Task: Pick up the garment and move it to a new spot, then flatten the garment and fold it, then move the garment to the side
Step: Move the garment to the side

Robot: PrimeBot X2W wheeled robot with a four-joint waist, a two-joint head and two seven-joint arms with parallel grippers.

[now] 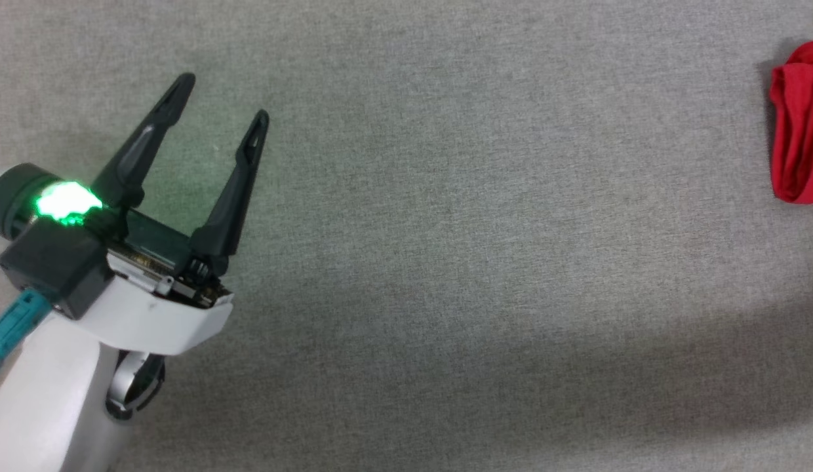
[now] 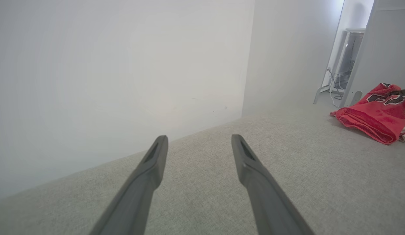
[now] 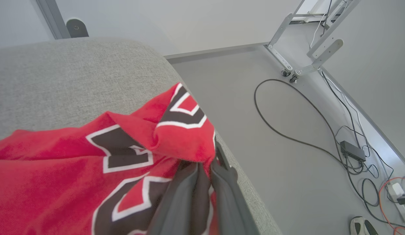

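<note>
Lying far right, the garment [image 1: 800, 124] is being pinched by the right gripper [image 3: 204, 166]; the left gripper [image 1: 224, 98] is being held spread.

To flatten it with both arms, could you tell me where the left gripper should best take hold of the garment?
Probably the thick rolled edge of the garment nearest the left gripper, approached low across the grey surface from that open side. It forms a raised ridge, and the right gripper is shut on the fold beyond.
</note>
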